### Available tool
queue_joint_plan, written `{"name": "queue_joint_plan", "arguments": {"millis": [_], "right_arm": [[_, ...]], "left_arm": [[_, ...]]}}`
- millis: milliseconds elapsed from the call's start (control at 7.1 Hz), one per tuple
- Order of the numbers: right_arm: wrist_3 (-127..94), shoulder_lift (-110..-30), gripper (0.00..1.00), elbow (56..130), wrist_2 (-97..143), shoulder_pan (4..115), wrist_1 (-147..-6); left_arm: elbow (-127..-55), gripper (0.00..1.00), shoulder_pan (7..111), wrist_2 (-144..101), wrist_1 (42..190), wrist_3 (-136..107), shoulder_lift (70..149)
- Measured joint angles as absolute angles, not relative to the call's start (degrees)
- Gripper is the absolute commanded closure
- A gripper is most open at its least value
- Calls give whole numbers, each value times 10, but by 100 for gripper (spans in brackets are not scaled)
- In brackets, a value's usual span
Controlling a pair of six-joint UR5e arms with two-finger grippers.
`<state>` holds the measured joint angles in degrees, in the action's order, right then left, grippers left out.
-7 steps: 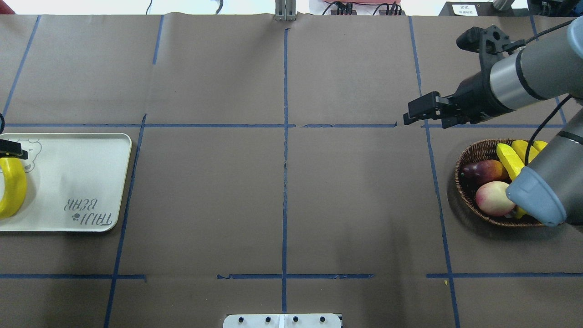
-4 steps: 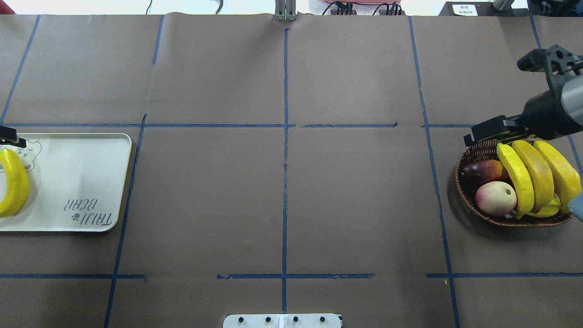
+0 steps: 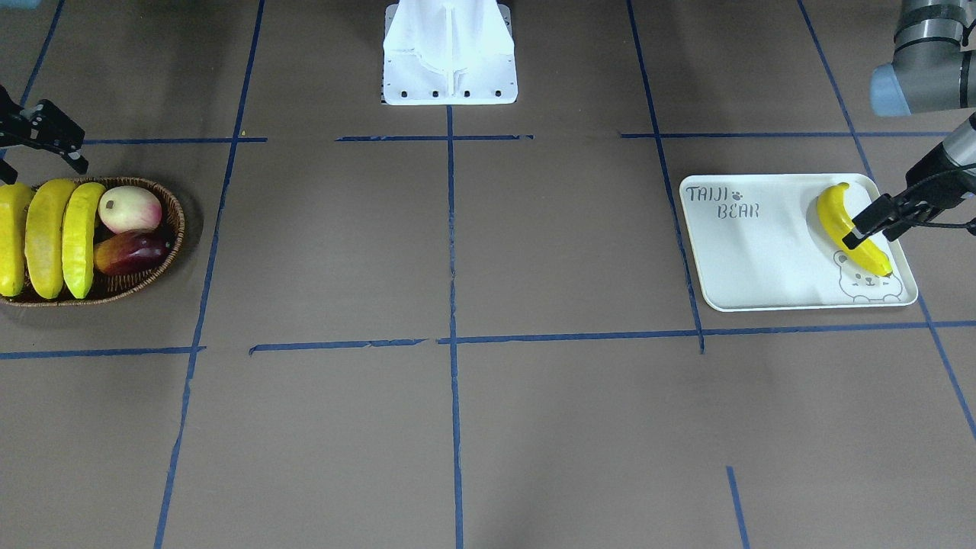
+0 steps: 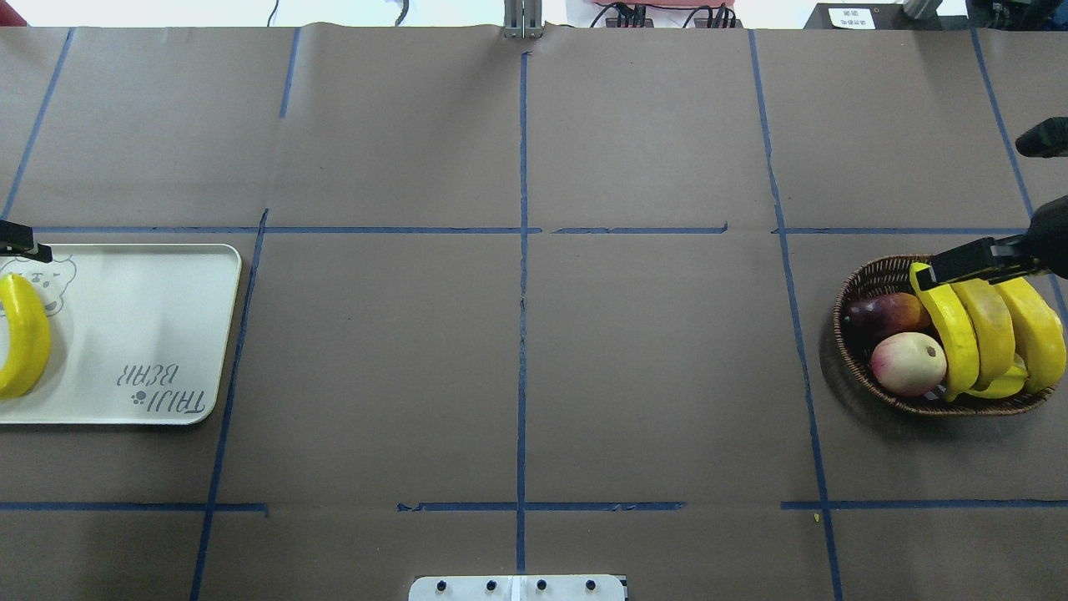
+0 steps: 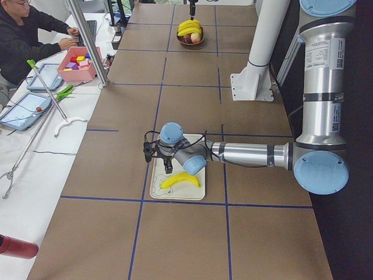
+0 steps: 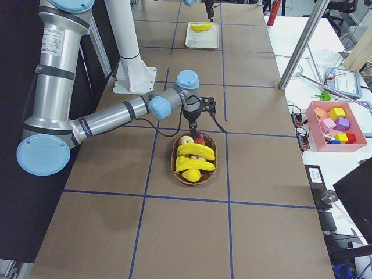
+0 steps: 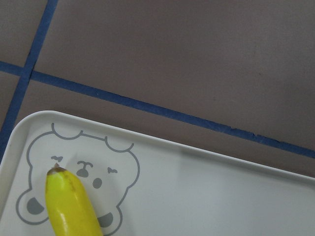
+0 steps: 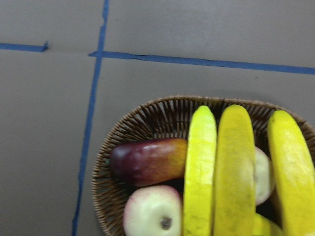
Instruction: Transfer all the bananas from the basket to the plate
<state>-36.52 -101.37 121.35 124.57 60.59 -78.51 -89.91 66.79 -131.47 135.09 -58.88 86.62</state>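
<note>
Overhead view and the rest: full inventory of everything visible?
basket bananas: 3, yellow, side by side in basket
plate banana: 1, yellow, on plate, tip on bear drawing
red-purple fruit: 1, in basket
pale pink fruit: 2, in basket
yellow fruit: 1, under basket bananas, mostly hidden
basket: 1, dark-brown wicker, robot's right end
plate: 1, white, robot's left end
table: 1, brown cover, blue tape grid
pink box: 1, holds coloured blocks, side bench
operator: 1, dark top, at bench
left gripper: 1, black, over plate banana
right gripper: 1, black, over basket
</note>
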Motion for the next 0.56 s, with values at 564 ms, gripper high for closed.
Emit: {"name": "queue_joint_plan", "arguments": {"millis": [564], "right_arm": [[-358,-1012,16,1179,1189,560,-822]], "left_arm": [[-899,1,668,-1315,1352,-589,867]]}}
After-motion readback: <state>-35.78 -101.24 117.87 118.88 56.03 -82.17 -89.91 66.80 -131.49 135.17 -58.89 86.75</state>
